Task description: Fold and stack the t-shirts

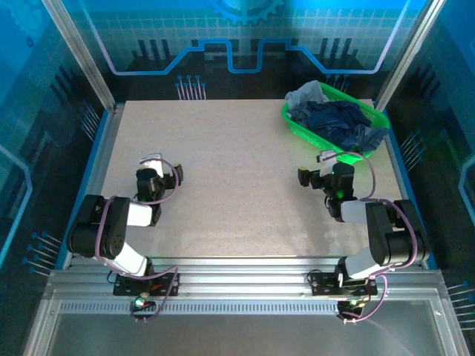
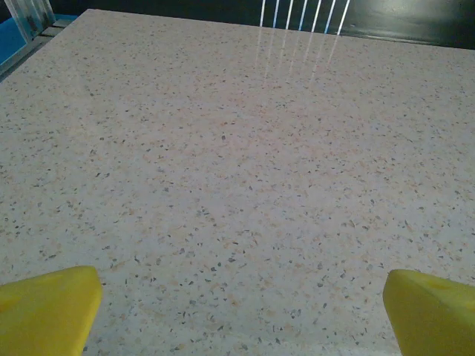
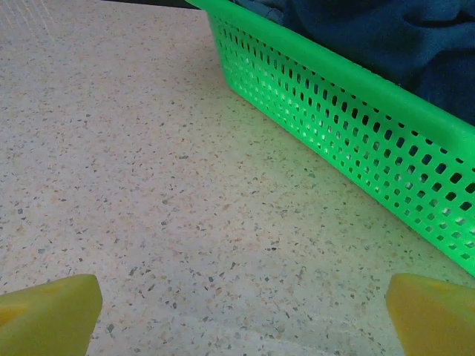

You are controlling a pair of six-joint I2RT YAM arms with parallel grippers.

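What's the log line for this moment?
stage: not started | dark navy cloth t-shirts: heaped in bright green plastic basket | left claw: open, empty | right claw: open, empty

Free: table (image 1: 237, 170) centre, left edge, near edge | Blocks far right corner: green basket (image 1: 306, 133) heaped with t-shirts (image 1: 338, 119) | Leaves open strip beside its near wall

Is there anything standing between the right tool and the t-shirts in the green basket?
Yes: the green basket's near wall stands between the open right tool and the t-shirts heaped inside. Nothing else visible lies between them; reaching over the rim seems needed.
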